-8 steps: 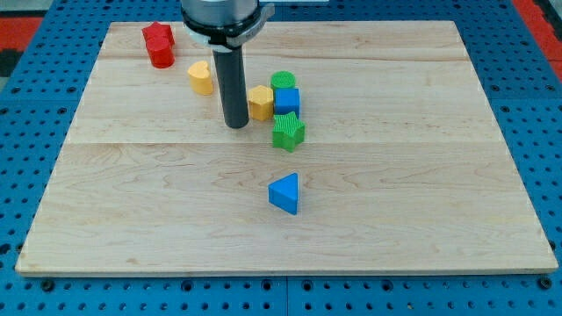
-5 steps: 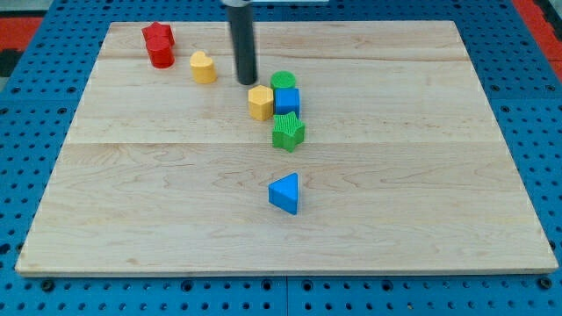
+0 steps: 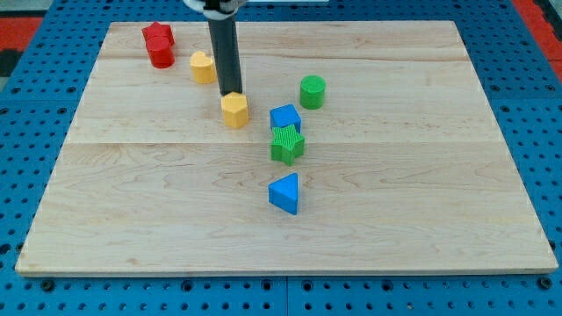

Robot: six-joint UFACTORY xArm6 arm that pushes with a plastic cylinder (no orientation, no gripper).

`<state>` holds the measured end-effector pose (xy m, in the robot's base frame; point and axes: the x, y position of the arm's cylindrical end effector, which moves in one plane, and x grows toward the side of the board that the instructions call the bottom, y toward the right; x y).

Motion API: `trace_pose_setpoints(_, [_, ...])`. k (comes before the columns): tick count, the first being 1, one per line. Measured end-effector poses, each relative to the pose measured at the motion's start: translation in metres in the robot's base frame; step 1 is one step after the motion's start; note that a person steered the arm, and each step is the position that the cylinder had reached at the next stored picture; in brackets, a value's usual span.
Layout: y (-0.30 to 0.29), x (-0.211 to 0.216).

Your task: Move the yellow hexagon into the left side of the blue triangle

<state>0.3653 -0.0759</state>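
The yellow hexagon (image 3: 234, 111) sits on the wooden board (image 3: 132, 193), up and to the left of the blue triangle (image 3: 284, 193), well apart from it. My tip (image 3: 231, 92) stands right against the hexagon's top edge in the view. The dark rod rises from there to the view's top. The blue triangle lies below the board's middle, with nothing touching it.
A blue cube (image 3: 284, 117) touches a green star (image 3: 286, 144) just below it, right of the hexagon. A green cylinder (image 3: 312, 91) stands alone further right. A yellow heart (image 3: 203, 67) is beside the rod's left. Two red blocks (image 3: 158, 44) sit at the top left.
The tip went from left of the hexagon, up around it, to its top edge. The hexagon slid down-left, away from the blue cube. The green cylinder moved right, and the cube and star shifted slightly.
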Motion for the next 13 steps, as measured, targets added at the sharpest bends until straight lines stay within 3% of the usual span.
trace_pose_setpoints(4, [0.006,0.106])
trace_pose_setpoints(6, [0.01,0.073])
trace_pose_setpoints(9, [0.021,0.14])
trace_pose_setpoints(12, [0.007,0.139])
trace_pose_setpoints(13, [0.034,0.125])
